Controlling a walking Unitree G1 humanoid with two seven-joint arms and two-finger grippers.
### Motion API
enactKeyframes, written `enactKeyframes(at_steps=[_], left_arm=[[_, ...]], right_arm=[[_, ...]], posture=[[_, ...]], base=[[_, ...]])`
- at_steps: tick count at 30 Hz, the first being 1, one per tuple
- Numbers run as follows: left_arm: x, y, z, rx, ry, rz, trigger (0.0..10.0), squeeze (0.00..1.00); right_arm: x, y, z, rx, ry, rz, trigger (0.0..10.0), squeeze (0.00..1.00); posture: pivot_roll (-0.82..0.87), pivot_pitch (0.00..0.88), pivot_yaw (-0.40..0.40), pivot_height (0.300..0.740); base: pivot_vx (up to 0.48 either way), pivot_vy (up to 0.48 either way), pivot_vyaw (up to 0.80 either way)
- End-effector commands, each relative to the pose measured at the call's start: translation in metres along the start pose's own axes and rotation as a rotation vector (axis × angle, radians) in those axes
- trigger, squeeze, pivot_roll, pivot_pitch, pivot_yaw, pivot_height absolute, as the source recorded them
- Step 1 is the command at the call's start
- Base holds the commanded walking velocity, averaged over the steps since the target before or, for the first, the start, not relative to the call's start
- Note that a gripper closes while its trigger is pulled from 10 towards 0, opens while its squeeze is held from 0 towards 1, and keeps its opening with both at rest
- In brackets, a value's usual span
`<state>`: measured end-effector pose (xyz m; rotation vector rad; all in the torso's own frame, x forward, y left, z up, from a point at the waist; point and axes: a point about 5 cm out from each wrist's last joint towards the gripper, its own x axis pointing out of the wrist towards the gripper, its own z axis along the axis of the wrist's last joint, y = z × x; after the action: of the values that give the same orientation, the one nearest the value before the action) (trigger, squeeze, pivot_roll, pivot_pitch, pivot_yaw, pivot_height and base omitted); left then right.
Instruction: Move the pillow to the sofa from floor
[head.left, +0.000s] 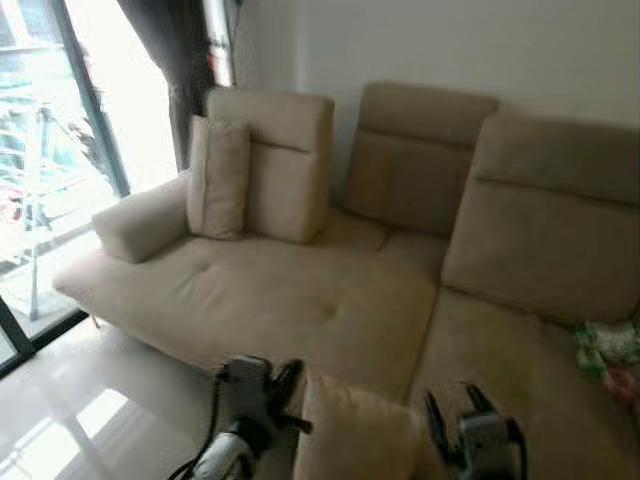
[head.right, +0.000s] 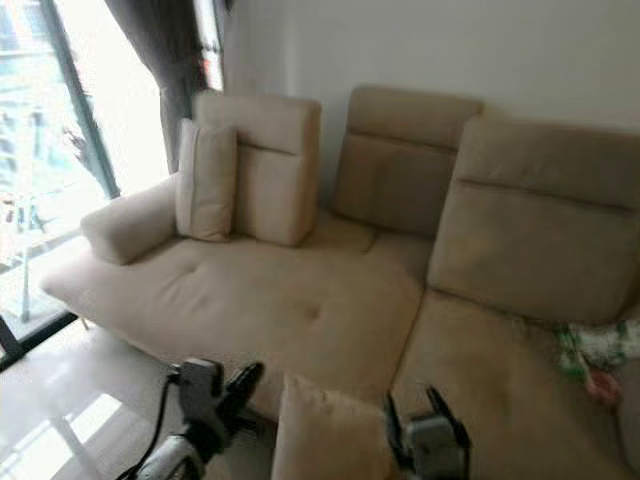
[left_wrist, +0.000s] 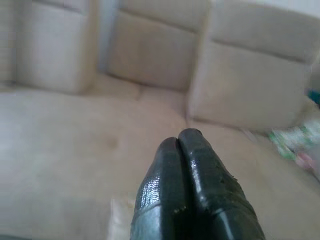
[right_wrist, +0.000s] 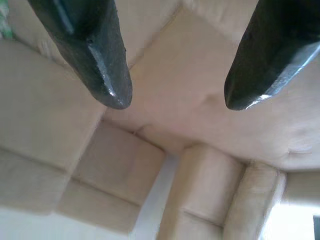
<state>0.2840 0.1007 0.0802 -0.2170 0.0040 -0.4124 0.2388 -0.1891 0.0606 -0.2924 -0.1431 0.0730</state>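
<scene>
Both arms are reaching forward, low in the head views. The left gripper is pointing ahead with its jaws pressed together; the right gripper is holding its jaws spread wide apart.

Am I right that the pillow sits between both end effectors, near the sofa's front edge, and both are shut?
Not quite. The right end effector is open, as the right wrist view shows. The left end effector is shut, and the pillow sits between them by the sofa.
</scene>
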Motion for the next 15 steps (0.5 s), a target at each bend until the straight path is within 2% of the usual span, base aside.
enactKeyframes(at_steps=[1, 10, 15], left_arm=[[-0.0051, 0.0056, -0.0043, -0.006, 0.016, 0.025, 10.0, 0.0], [-0.0053, 0.0054, -0.005, -0.006, 0.019, 0.025, 10.0, 0.0], [-0.0052, 0.0051, -0.0059, -0.016, 0.022, 0.029, 10.0, 0.0]], right_arm=[[0.0026, 0.009, 0.0039, 0.016, -0.021, 0.023, 10.0, 0.0], [0.0034, 0.0098, 0.0036, 0.017, -0.021, 0.027, 10.0, 0.0], [0.0038, 0.0094, 0.0032, 0.016, -0.021, 0.026, 10.0, 0.0]], posture=[[0.03, 0.0, 0.005, 0.74], [0.03, 0.0, 0.003, 0.74], [0.04, 0.0, 0.002, 0.74]], base=[[0.262, 0.0, 0.0], [0.255, 0.0, 0.0], [0.0, 0.0, 0.0]])
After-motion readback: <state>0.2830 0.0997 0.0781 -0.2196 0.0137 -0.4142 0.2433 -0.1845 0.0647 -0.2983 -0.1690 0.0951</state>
